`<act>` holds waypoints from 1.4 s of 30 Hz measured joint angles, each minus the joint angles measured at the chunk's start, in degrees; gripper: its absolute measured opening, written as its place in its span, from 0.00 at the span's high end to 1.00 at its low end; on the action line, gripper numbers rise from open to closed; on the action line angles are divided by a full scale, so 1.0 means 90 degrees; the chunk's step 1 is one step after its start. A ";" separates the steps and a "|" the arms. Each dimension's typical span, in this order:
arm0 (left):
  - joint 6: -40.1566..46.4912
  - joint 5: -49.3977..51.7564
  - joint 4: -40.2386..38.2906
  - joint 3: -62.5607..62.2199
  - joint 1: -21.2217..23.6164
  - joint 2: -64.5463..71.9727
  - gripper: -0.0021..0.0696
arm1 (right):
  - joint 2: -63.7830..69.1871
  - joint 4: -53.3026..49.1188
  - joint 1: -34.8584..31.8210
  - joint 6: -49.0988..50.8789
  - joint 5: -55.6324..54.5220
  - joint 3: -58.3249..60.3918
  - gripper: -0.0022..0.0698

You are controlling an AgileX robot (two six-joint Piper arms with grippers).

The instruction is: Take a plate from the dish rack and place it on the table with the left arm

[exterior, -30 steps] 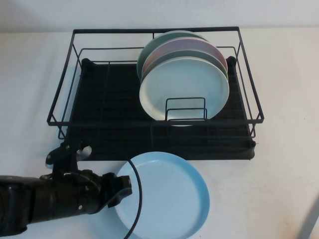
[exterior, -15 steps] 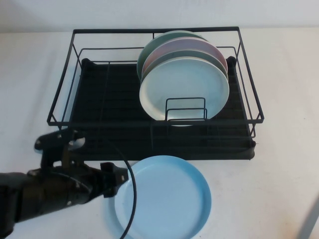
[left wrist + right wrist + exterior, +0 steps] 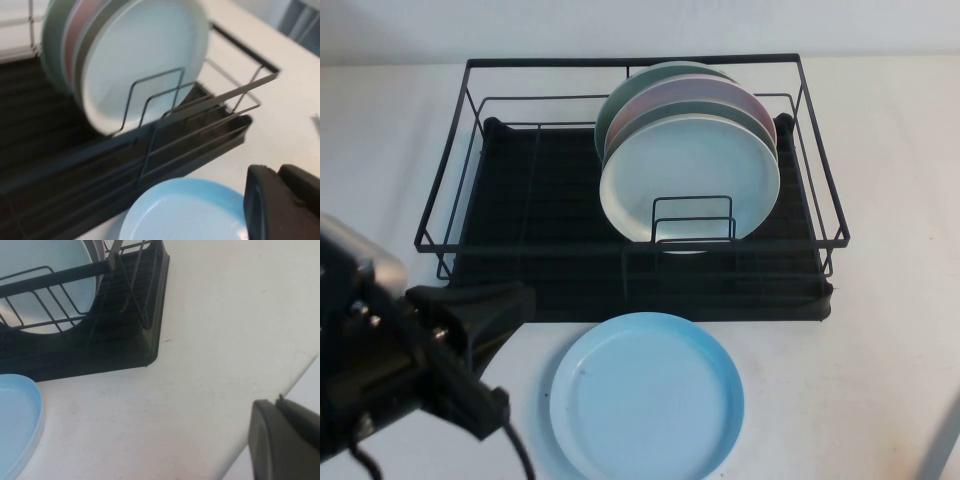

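The white table (image 3: 890, 150) carried the black dish rack (image 3: 635, 285), which sat flat on its surface. The sky-blue plate (image 3: 647, 397) lay flat on the table just in front of the dish rack, its rim touching the rack's front edge. The left gripper (image 3: 470, 310) hung beside the plate; the right gripper (image 3: 285, 442) was above bare table right of the rack.

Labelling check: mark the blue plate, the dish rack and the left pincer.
blue plate (image 3: 647, 395), high view, centre of its flat face.
dish rack (image 3: 630, 64), high view, top rear rail.
left pincer (image 3: 485, 305), high view, between its black fingertips.
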 joint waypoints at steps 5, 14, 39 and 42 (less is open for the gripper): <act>0.0013 0.0318 0.0269 0.0000 0.0000 -0.0551 0.97 | 0.0000 0.0000 0.0000 0.0000 0.0000 0.0000 1.00; 0.0022 -0.0170 0.0323 0.0012 0.0000 -0.0583 0.97 | 0.0000 0.0013 0.0000 0.0000 0.0000 0.0000 1.00; -0.0350 -0.2260 0.1113 0.1451 0.0000 -0.3641 0.97 | 0.0000 0.0035 0.0000 0.0000 0.0000 0.0000 1.00; -0.2138 -0.2180 0.3297 0.1776 0.0000 -0.4073 0.97 | 0.0000 0.0035 0.0000 0.0000 0.0000 0.0000 1.00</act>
